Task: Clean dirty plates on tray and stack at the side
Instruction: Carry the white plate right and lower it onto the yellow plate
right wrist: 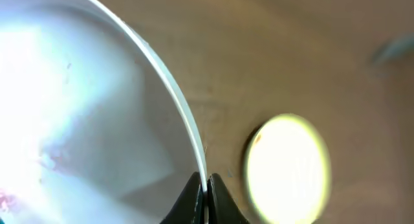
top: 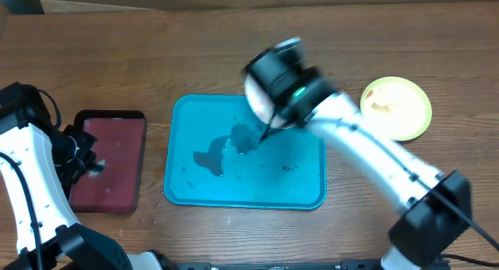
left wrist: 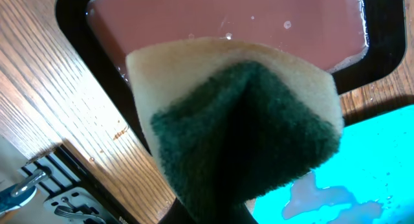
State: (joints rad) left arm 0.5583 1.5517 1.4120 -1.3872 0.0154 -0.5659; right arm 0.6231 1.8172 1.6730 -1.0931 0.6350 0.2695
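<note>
The turquoise tray (top: pixel 304 188) lies mid-table with no plate on it, only a puddle of water (top: pixel 222 153); its corner shows in the left wrist view (left wrist: pixel 381 159). My right gripper (top: pixel 266 131) (right wrist: pixel 206 185) is shut on the rim of a pale plate (right wrist: pixel 84 107), white or light blue, with a reddish smear, held tilted above the tray (top: pixel 256 97). The lime green plate (top: pixel 398 106) (right wrist: pixel 288 169) lies on the table to the right. The third plate is out of view. My left gripper (top: pixel 86 162) is shut on a yellow-and-green sponge (left wrist: pixel 246 120).
A smaller black-rimmed dark red tray (top: pixel 113 145) (left wrist: pixel 226 17) holding liquid lies left of the turquoise tray, under the sponge. Bare wooden table lies between the trays and around the green plate.
</note>
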